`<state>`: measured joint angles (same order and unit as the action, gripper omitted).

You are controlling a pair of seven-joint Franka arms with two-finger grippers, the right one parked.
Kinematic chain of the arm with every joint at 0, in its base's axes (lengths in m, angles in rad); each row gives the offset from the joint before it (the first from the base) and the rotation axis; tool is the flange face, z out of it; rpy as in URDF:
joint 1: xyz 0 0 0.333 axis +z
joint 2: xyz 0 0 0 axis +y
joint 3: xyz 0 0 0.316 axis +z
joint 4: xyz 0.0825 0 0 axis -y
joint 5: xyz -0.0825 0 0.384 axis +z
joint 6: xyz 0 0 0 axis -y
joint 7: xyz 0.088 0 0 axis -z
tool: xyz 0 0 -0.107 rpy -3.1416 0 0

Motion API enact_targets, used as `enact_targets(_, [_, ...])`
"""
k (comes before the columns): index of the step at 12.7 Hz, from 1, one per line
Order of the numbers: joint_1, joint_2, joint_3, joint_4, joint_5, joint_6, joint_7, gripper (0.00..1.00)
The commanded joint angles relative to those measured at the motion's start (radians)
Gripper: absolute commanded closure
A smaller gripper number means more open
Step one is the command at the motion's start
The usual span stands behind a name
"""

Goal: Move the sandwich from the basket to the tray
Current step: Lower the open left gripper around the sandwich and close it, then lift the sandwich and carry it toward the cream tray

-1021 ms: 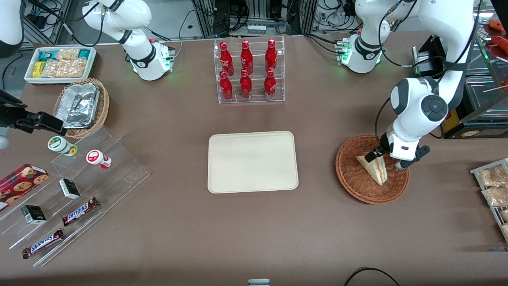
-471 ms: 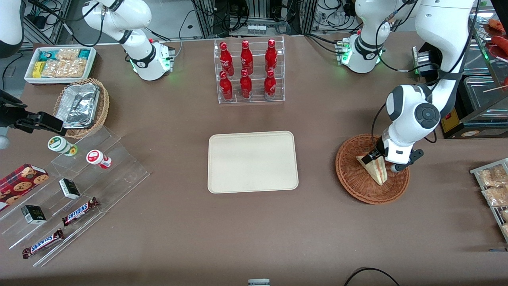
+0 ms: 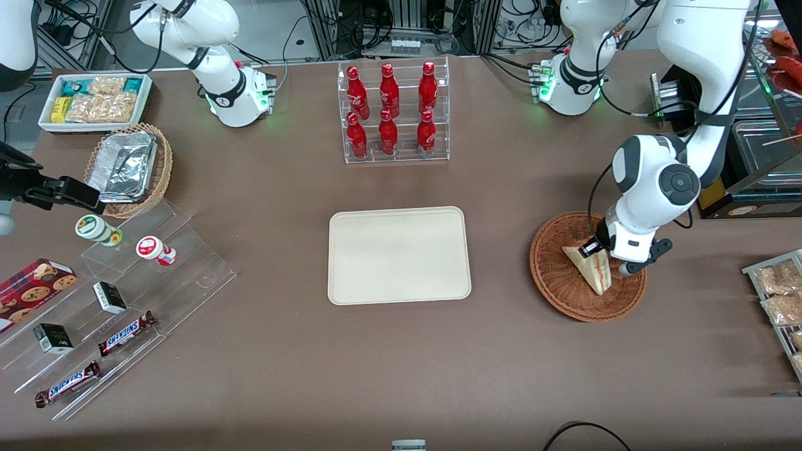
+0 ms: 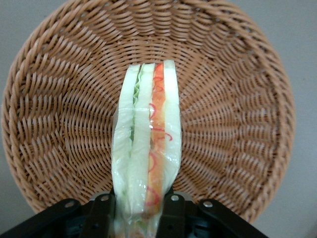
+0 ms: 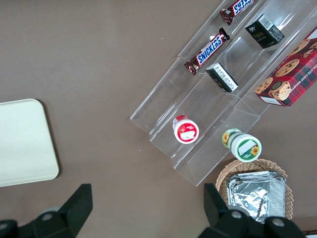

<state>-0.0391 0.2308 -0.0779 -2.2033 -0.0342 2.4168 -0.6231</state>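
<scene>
The hand [image 4: 141, 210] is clamped on the sandwich [image 4: 144, 148], one finger [image 4: 101, 210] pressed to each bread face, down inside the basket [image 3: 564, 285]. The sandwich stands on edge on the wicker, its filling stripes facing up. The tray [image 3: 399, 255] lies bare mid-counter [image 3: 401, 363], well apart toward the parked arm's end.

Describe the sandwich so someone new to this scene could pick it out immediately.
Find the round reddish-brown wicker basket toward the working arm's end of the table, apart from the cream tray. The sandwich stands in it, gripped by the left gripper. It is the only pale bread wedge, with red, orange and green filling.
</scene>
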Motion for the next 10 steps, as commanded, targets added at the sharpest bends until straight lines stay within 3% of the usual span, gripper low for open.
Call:
enact_targets(1, [-0.013,-0.004,-0.011,0.137,0.055,-0.186,0.005,1.00])
enact_targets(4, [-0.085,0.015,-0.011,0.223,0.062,-0.289,0.013,1.00])
enact_targets(10, [-0.255,0.053,-0.013,0.293,0.057,-0.292,0.000,1.00])
